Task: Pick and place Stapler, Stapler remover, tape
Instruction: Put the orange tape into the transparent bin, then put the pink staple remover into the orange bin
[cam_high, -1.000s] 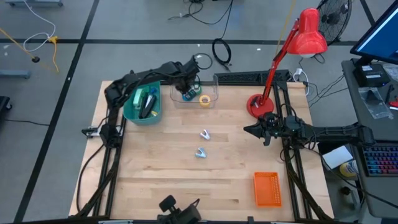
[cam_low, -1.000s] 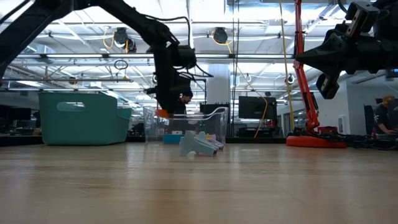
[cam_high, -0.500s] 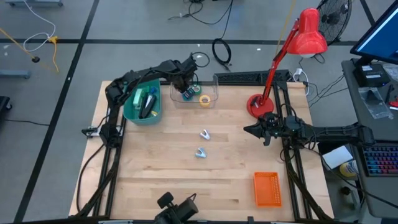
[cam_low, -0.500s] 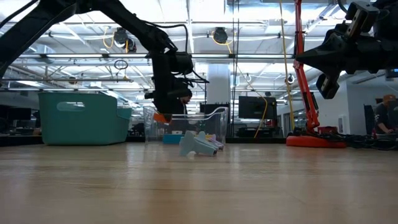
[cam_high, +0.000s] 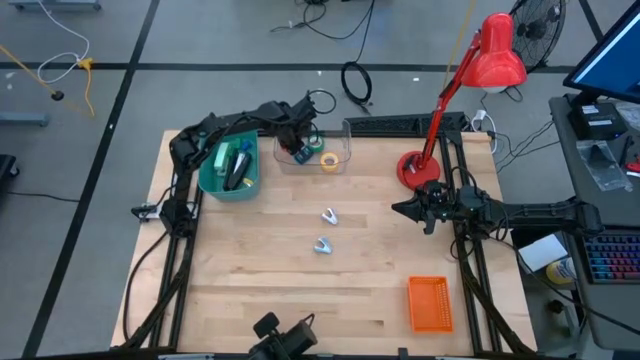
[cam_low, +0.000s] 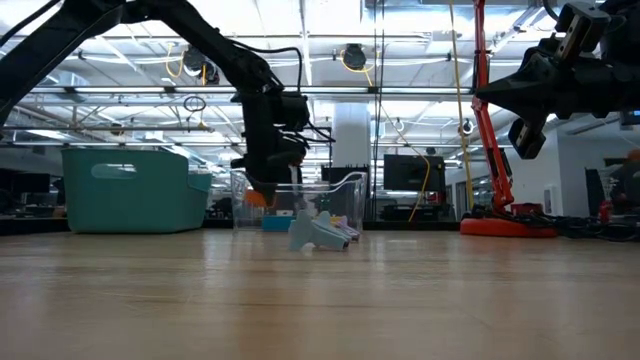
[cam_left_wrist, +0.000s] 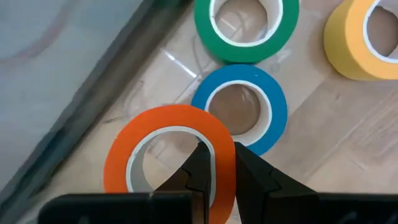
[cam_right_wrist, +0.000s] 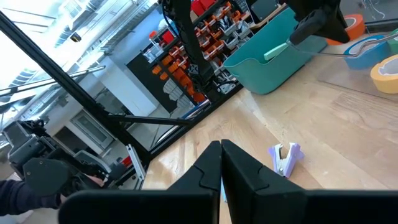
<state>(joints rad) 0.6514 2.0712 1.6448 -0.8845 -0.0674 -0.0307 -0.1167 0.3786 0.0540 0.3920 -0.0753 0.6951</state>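
1. Now the orange tape roll, pinched by its wall in the left gripper fingers, has been lowered into the clear bin, above the blue roll.
2. Release is judged close.
3. The right gripper is held closed over the wooden tabletop.
4. A workshop is seen beyond.

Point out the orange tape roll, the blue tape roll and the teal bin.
orange tape roll (cam_left_wrist: 127, 148): left wrist view, on its orange band.
blue tape roll (cam_left_wrist: 271, 99): left wrist view, on its blue band.
teal bin (cam_high: 210, 178): high view, on its near-left rim.
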